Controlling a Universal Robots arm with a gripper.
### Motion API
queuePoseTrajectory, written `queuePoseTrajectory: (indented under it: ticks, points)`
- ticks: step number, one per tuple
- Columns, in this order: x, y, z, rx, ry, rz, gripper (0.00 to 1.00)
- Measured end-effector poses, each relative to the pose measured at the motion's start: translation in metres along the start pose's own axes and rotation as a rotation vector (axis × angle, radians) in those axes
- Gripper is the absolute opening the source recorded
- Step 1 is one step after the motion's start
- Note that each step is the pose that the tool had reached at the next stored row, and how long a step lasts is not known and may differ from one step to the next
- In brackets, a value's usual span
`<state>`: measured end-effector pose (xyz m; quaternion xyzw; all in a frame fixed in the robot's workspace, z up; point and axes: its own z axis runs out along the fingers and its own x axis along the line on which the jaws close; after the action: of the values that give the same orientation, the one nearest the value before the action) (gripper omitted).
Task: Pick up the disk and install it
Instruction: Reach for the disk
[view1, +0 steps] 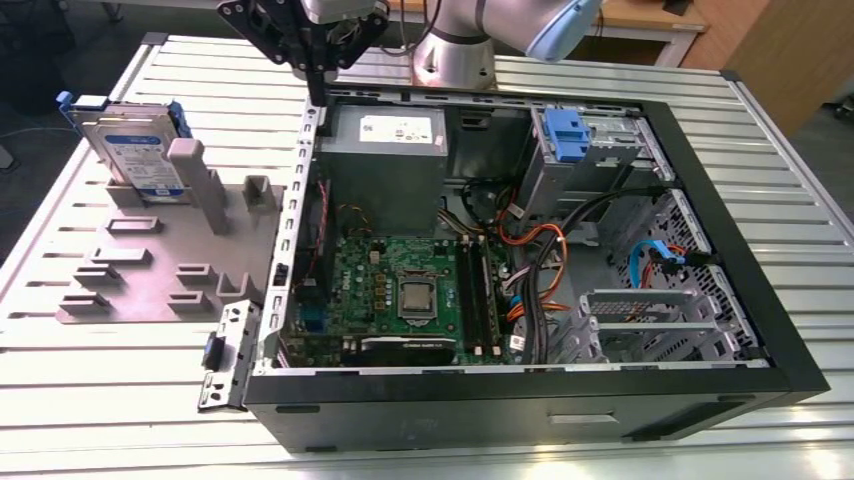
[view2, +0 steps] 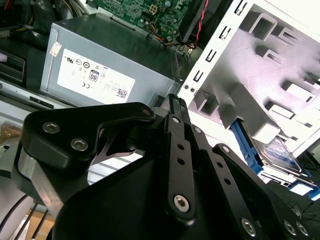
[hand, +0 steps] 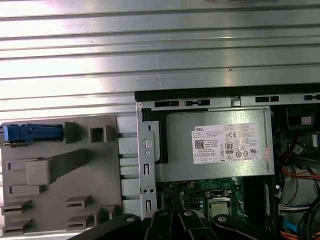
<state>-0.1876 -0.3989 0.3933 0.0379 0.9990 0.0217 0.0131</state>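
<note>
The disk (view1: 134, 150) stands upright on its edge in a slot of the grey holder (view1: 147, 270), at the exterior view's left, beside the open computer case (view1: 694, 200). Its white-and-blue label and blue side rails show. In the first wrist view I see its blue rail (hand: 32, 132) edge-on; in the second wrist view the disk (view2: 277, 150) sits behind a holder post. My gripper (view1: 318, 92) hangs above the case's far left corner, well apart from the disk. The black fingers (view2: 175, 107) meet at their tips, shut on nothing.
Inside the case are a grey power supply box with a white sticker (view1: 387, 135), a green motherboard (view1: 400, 290), bundled cables (view1: 547, 250) and a drive bay with a blue latch (view1: 567, 135). The slatted metal table (view1: 107, 390) runs all around.
</note>
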Motion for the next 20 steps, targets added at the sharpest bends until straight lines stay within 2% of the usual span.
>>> queuePoseTrajectory:
  ticks: [20]
  points:
    - [0.0065, -0.0005, -0.0002, 0.0000, 0.0000, 0.000, 0.11]
